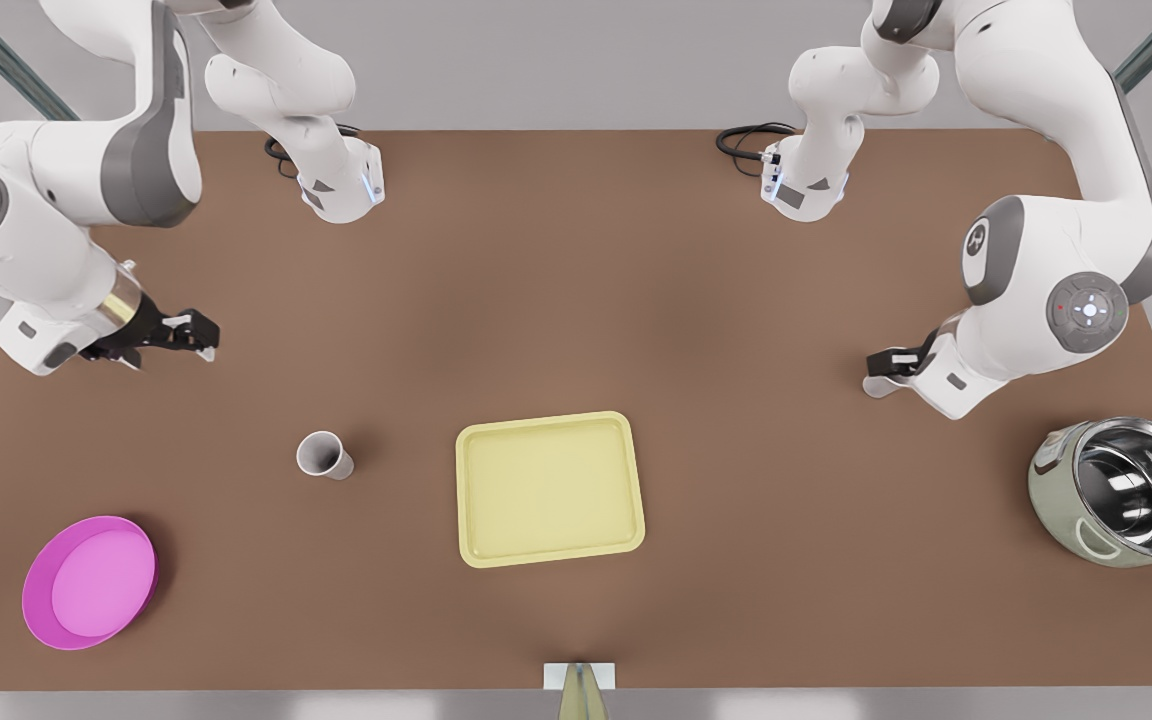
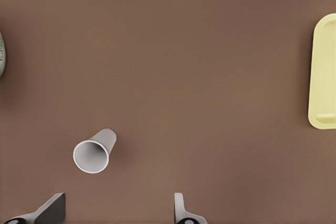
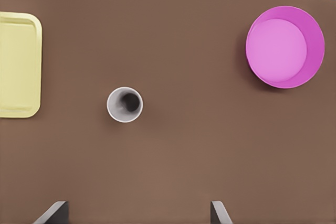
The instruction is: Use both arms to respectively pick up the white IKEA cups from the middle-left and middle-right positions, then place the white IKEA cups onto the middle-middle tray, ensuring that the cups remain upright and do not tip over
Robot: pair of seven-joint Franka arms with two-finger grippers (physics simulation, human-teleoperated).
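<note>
Black and two-fingered, the right gripper [image 3: 137,211] hangs with fingers spread above a small white tapered cup [image 3: 125,104], which stands between the pale yellow rectangular plastic tray [image 3: 21,66] and the round magenta bowl [image 3: 285,46]. The left gripper [image 2: 118,208], equally spread, hovers near the other white cup [image 2: 94,151], which sits well apart from the tray.

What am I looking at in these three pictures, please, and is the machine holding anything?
Two white jointed robot arms, rendered in a simulator, work over a brown table. The front view looks down on everything; each other picture comes from a camera on one arm's wrist. On the table are a pale yellow rectangular tray, a round magenta bowl, a pale green steel-lined pot, a small white cup and a second white cup. The right claw, at the front view's left, and the left claw are open, each near one cup, holding nothing.
</note>
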